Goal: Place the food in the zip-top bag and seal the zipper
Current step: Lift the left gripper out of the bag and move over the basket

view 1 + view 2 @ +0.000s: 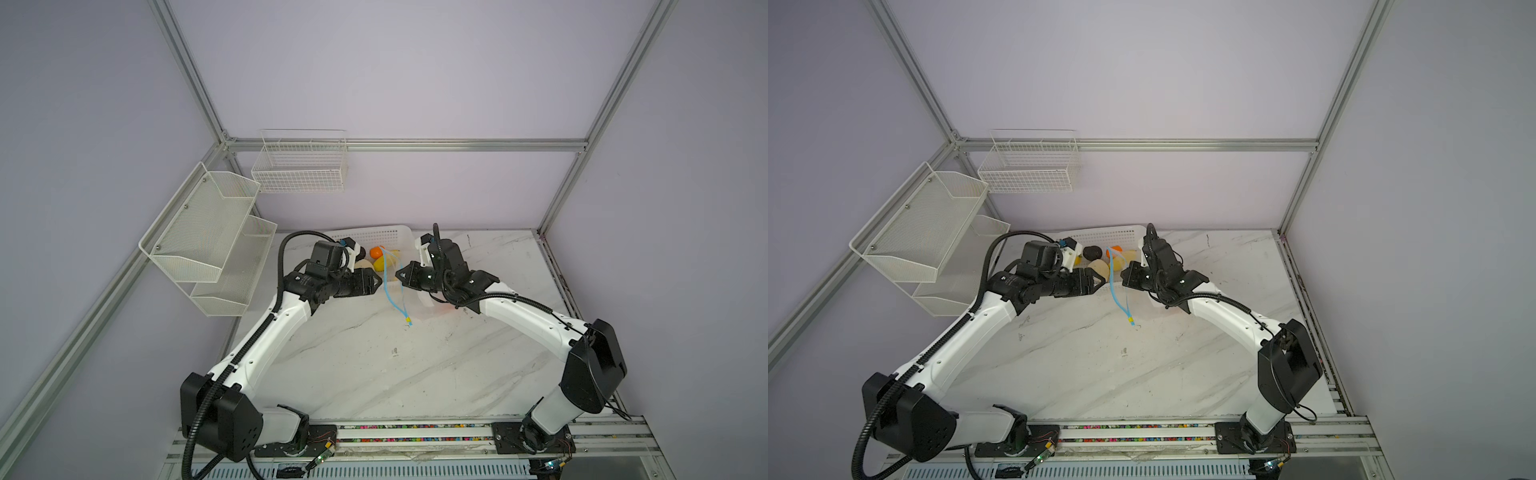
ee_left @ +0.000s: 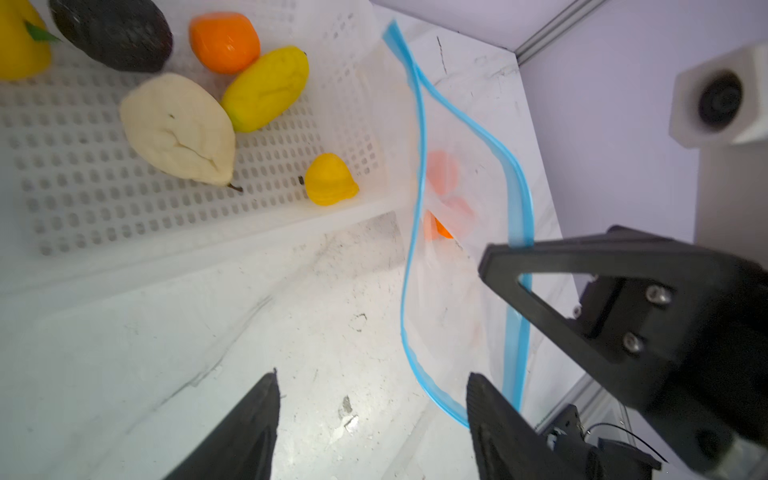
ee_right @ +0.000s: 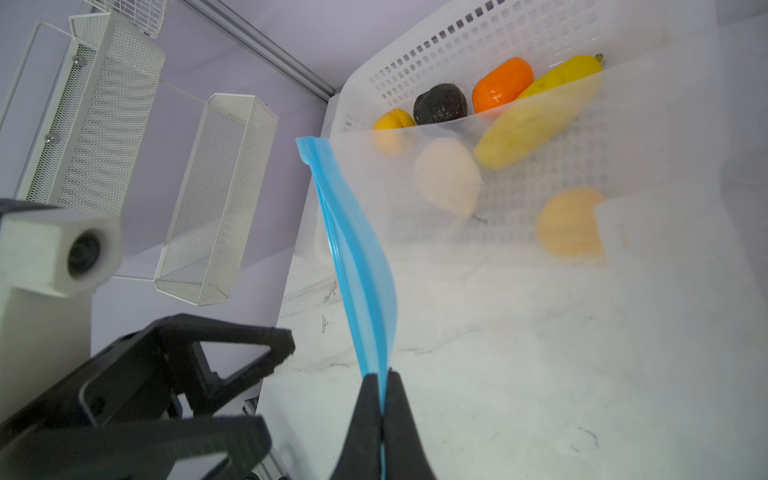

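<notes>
You are pinching the zipper [image 3: 357,266] in the tightly closed right gripper [image 3: 380,378] while the left gripper [image 2: 372,376] is hanging wide apart and empty, and the limp, slippery zip-top bag [image 2: 453,299], probably best gripped by that stiffer strip, is standing before the basket [image 2: 124,257] of light food [image 2: 178,129] at the far edge of the bench [image 1: 374,365].

I count six toy foods [image 2: 330,185] in the one white basket [image 2: 104,208]: three yellow pieces [image 2: 266,89], one orange fruit [image 2: 224,41], one dark avocado [image 2: 112,33] and one cream pear [image 2: 178,129]. There is one zip-top bag [image 2: 449,299], its orange shapes [image 2: 442,170] too blurred to count. Two arms [image 1: 270,332] carry the left end effector [image 1: 376,282] and right end effector [image 1: 399,275]. Two wall racks [image 1: 208,232].
</notes>
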### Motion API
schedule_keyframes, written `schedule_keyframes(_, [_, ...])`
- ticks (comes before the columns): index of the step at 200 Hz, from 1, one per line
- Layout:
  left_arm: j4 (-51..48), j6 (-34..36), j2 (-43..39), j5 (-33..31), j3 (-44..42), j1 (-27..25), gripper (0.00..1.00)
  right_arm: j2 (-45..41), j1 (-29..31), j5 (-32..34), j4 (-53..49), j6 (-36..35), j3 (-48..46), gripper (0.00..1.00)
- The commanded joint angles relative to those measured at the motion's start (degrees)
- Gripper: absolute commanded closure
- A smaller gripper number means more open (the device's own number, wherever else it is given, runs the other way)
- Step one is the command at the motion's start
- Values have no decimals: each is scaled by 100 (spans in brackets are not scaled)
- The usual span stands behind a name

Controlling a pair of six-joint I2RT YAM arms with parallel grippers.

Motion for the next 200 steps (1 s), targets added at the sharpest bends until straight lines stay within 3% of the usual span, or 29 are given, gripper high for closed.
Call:
schedule_keyframes(1, [-396,299,494,-612,767,206,28,-152,-4,59,155,30,-99,100])
schedule_keyframes(50, [-636,509,1684,-1111,1644,467,19,-110,-10,17,151,-26,-65,100])
schedule_keyframes(99, [-968,506,2821,-1520,2624,493,0,-15,-30,-70,218,-88,-94,100])
schedule_keyframes(149, [-1127,144,3646,-2103,3297,519,0,57,-73,-182,289,-163,-130,100])
schedule_keyframes(200, [-1129,-494,4072,-2123,3483,504,0,74,-109,-271,326,-213,-181,100])
